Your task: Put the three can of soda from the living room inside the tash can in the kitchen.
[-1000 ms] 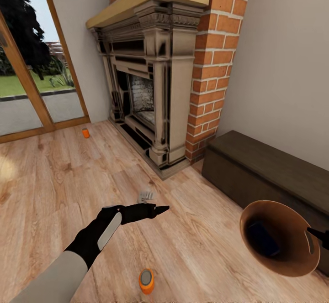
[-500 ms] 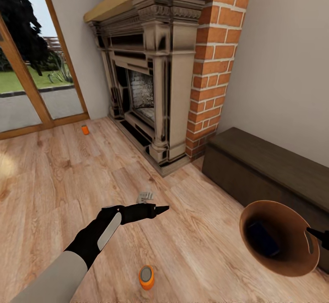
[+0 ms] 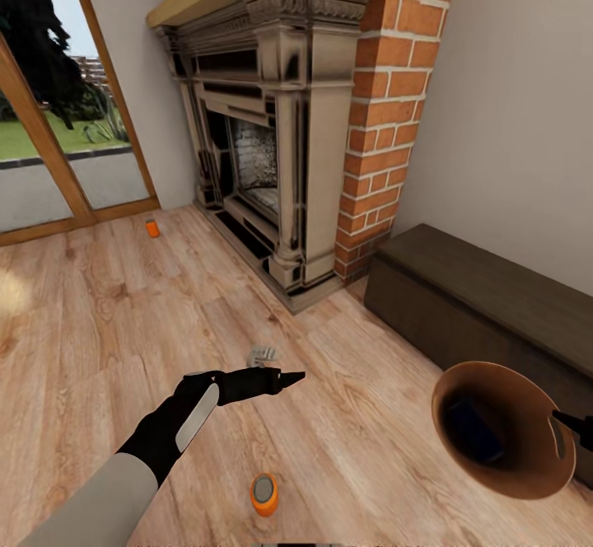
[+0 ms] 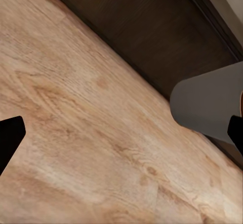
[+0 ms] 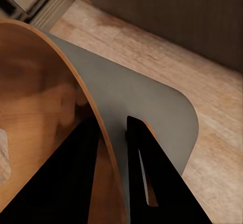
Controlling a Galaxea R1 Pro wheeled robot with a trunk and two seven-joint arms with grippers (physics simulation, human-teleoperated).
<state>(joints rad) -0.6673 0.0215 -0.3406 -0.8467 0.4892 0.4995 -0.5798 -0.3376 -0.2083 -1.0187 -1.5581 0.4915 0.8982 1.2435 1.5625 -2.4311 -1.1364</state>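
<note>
Now I'm pinching the tapered bin's (image 3: 527, 481) wooden rim with the right gripper (image 5: 112, 133); left gripper (image 3: 284, 379) spread over planks, orange can (image 3: 263, 494) at six o'clock.

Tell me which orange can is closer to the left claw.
The orange can standing on the floor just below the left claw in the head view. The other orange can sits far off, by the glass door beside the fireplace.

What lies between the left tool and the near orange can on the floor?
Only bare wood floor separates the left tool from the near orange can, as the head view shows.
</note>
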